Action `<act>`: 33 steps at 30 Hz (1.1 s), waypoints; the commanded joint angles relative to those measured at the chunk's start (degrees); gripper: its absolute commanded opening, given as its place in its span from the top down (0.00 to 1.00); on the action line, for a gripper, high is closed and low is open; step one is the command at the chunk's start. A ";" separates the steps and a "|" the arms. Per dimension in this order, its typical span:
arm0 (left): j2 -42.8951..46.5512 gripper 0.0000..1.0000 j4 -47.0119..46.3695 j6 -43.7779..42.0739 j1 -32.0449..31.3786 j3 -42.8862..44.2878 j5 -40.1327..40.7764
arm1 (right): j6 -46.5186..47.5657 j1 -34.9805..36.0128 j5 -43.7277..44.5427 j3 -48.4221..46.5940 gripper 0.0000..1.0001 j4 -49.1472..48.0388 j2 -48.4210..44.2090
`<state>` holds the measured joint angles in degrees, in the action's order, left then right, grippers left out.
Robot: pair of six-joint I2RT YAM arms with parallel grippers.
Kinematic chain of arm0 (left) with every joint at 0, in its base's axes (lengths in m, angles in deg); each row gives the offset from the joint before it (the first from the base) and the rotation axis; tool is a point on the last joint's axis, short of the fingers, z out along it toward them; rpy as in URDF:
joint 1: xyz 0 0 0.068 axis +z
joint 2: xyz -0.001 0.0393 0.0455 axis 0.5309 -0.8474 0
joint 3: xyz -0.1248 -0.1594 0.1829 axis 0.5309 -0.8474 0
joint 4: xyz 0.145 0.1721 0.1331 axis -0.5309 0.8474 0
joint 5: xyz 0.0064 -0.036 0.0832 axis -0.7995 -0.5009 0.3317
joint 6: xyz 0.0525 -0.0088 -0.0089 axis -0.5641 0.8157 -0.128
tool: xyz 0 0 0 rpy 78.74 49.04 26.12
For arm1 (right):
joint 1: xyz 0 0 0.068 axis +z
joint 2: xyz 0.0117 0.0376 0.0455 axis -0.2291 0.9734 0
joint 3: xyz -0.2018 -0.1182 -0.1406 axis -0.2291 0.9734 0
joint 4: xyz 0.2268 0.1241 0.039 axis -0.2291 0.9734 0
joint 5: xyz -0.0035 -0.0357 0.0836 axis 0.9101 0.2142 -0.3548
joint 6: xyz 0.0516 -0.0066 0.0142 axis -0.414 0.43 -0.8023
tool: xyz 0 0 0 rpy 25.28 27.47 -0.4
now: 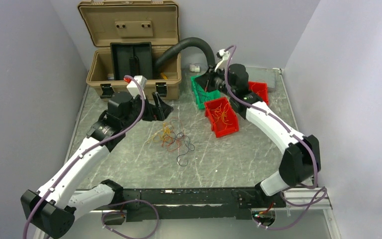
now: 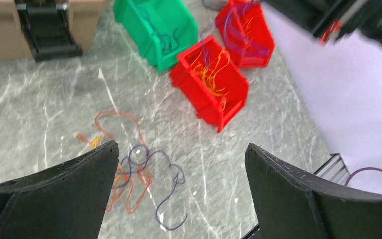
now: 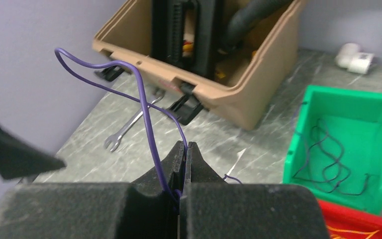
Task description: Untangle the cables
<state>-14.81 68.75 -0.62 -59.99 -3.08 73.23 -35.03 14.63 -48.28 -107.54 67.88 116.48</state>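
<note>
A loose tangle of thin orange, yellow, red and dark blue cables (image 1: 173, 139) lies on the grey marbled table; in the left wrist view the cables (image 2: 129, 172) show below the fingers. My left gripper (image 1: 161, 107) (image 2: 181, 147) hangs open above the table just behind the tangle and holds nothing. My right gripper (image 1: 210, 82) (image 3: 186, 146) is shut on a single purple-blue cable (image 3: 146, 107), which loops up out of the closed jaws. It is raised near the green bin (image 1: 199, 92).
The green bin (image 3: 348, 107) holds dark wires. A red bin (image 1: 221, 118) (image 2: 209, 87) holds orange and yellow wires, and a second red bin (image 1: 258, 90) stands behind it. An open tan toolbox (image 1: 129, 55) with a black hose (image 1: 189, 45) is at the back. A wrench (image 3: 129, 124) lies near it.
</note>
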 commanded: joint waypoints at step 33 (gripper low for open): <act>1.96 0.01 -6.33 -0.95 0.21 -14.57 4.03 | 10.41 -7.31 17.23 -24.96 1.00 3.83 42.53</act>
<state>-12.28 65.47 -0.84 -59.99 -18.25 77.54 -24.78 7.51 -33.64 -132.53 69.45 158.08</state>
